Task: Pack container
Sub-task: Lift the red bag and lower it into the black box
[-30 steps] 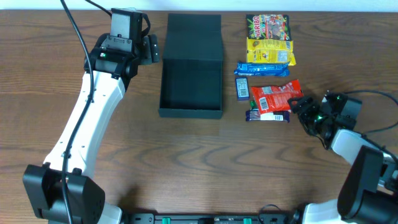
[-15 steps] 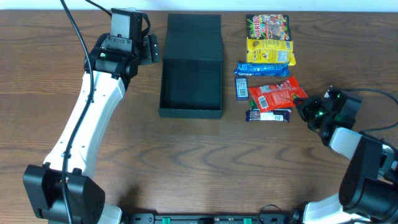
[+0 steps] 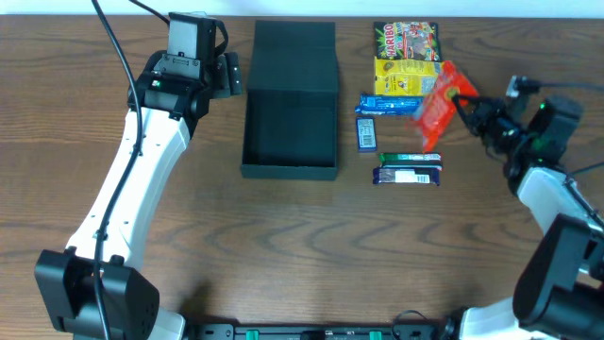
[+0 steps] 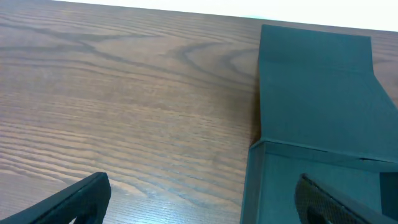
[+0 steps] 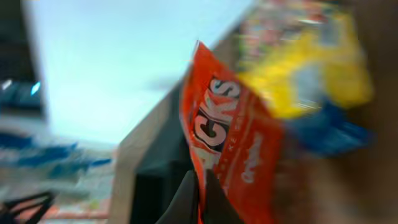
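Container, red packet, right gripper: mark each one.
container (image 3: 289, 142), overhead view, bare inner floor.
red packet (image 3: 440, 102), overhead view, middle of wrapper.
right gripper (image 5: 200, 190), right wrist view, between its fingertips.

Change over the last second: the right gripper (image 3: 464, 97) has risen from desk level beside the snack row and swung toward the far edge. The red-orange foil snack packet (image 3: 437, 104), formerly flat on the desk, now hangs pinched in that gripper, above the yellow sweets bag (image 3: 408, 77) and blue wrapper (image 3: 396, 104). Its removal has uncovered a green-edged wrapper (image 3: 411, 158).
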### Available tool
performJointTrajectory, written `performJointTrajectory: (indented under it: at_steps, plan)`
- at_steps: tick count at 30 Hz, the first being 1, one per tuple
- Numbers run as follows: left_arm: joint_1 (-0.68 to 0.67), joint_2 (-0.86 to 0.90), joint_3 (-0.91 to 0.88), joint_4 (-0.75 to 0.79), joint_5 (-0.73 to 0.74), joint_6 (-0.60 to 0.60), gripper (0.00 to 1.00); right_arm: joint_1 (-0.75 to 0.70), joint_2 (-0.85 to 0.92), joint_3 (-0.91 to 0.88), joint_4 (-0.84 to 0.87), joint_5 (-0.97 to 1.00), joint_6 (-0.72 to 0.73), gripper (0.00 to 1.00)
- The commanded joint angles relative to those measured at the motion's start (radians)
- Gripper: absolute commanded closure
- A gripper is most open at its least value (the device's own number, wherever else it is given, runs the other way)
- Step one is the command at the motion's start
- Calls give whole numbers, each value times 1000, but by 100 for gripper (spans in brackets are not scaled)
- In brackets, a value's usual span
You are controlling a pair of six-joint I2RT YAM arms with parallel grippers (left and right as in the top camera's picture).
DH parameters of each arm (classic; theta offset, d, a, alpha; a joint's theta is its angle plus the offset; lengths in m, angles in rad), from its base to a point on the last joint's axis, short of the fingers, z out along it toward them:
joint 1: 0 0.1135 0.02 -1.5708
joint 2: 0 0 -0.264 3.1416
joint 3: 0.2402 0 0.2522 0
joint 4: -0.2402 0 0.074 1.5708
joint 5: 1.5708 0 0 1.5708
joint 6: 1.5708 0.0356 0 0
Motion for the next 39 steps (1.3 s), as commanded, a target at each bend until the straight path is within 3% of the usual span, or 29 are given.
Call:
performJointTrajectory:
  at_steps: [1,11,20,30,39]
  plan:
    - [5,11,12,3,-11,22,5,52,-72,76,-3,-160,2,98]
    - [121,11,40,10,23,18,5,407,-37,277,-5,-218,-37,99]
    - [275,11,41,13,106,18,5,638,167,372,0,-266,41,99]
    - [299,11,41,3,106,18,4,650,325,374,2,-253,50,99]
    - [299,11,41,2,106,18,5,681,354,374,2,-266,58,99]
